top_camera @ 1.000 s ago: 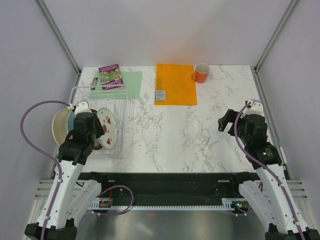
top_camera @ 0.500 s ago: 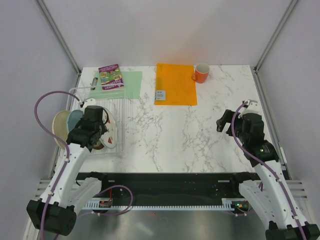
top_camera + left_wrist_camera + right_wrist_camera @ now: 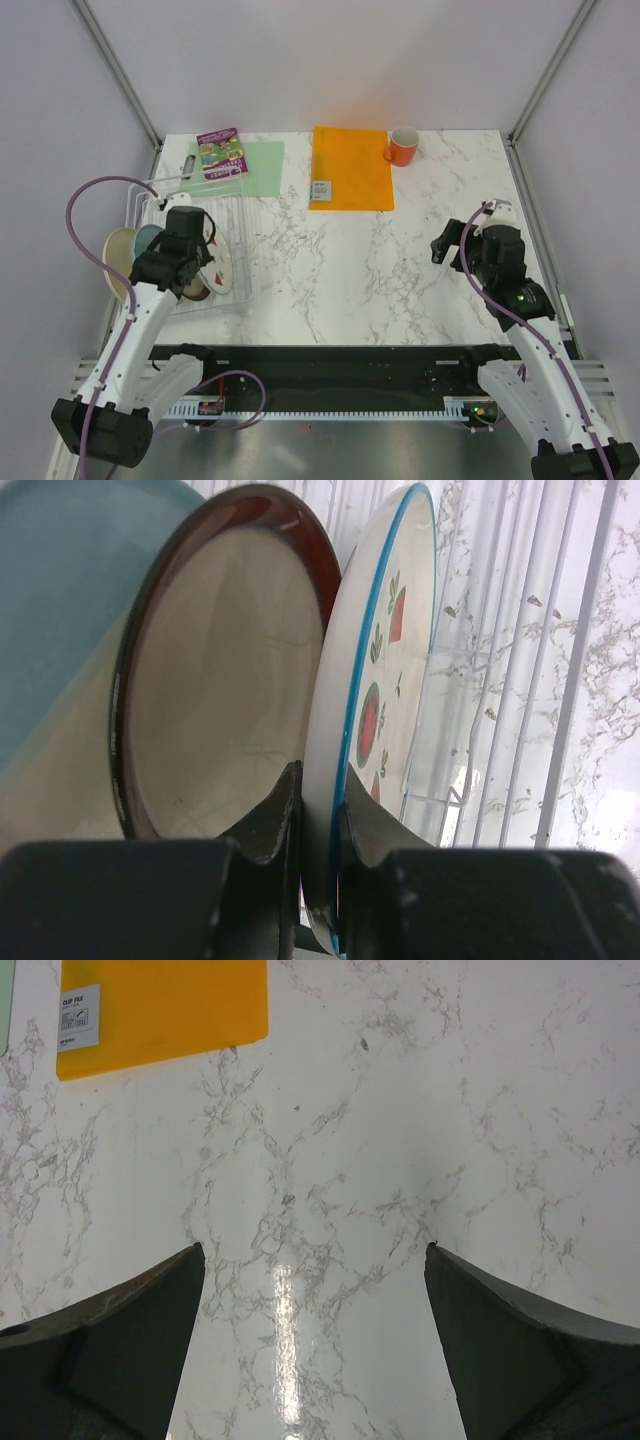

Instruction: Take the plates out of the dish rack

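Marble bench (image 3: 400,270) carries the dish rack (image 3: 254,232); left pincer (image 3: 318,786) pinches the strawberry plate (image 3: 385,680), right pincer (image 3: 312,1252) hangs spread.

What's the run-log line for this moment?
left gripper: shut on strawberry plate rim | strawberry plate: upright in dish rack | right gripper: open over table | other plates: in rack

White marble-patterned table (image 3: 400,270), seen from above. A white wire dish rack (image 3: 255,250) stands at the left of the frame. Toward the top lie a flat green mat (image 3: 262,170), an orange sheet (image 3: 351,165) bearing a small white label (image 3: 321,187), and an orange mug (image 3: 403,146) just right of it.
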{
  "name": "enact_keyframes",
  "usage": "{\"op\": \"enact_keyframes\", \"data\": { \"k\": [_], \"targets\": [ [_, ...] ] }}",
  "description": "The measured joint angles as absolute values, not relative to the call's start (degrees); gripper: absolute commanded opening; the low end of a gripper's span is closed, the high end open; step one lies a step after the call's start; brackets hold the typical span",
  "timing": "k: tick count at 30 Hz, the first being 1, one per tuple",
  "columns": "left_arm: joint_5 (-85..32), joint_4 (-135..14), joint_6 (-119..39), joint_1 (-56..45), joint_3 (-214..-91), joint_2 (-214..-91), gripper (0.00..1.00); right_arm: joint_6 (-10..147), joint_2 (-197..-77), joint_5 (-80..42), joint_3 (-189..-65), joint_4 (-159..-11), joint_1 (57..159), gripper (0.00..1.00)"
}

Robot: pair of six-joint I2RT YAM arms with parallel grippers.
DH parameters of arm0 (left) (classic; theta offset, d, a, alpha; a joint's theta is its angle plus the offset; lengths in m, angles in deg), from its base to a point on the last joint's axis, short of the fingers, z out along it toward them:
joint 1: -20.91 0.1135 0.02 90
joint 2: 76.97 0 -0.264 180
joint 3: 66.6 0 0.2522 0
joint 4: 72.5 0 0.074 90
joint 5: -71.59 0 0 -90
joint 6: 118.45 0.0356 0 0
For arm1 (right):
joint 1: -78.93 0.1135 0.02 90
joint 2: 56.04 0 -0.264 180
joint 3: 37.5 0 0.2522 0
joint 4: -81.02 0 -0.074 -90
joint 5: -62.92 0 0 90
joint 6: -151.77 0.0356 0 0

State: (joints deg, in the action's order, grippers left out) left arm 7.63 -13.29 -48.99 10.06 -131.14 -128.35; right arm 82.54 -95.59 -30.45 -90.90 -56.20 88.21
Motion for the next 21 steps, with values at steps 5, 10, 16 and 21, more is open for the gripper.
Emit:
{"op": "enact_keyframes", "data": {
  "k": [5,10,16,21],
  "targets": [
    [8.46,-11.1,-46.08,9.62,-137.07,-129.88,0.02,82.59,-95.59,-30.48,-89.65,-56.82,88.21,0.98],
    [10.19,-10.89,-42.8,8.44,-141.41,-129.9,0.02,82.59,-96.71,-30.48,-88.86,-57.45,88.21,0.98],
    [8.72,-7.48,-40.81,6.38,-149.72,-130.07,0.02,82.63,-97.62,-30.08,-88.78,-57.91,88.21,0.98],
    [3.04,-5.75,-41.1,5.73,-158.66,-130.18,0.02,83.04,-97.67,-28.75,-88.78,-58.52,88.21,0.98]
  ]
}}
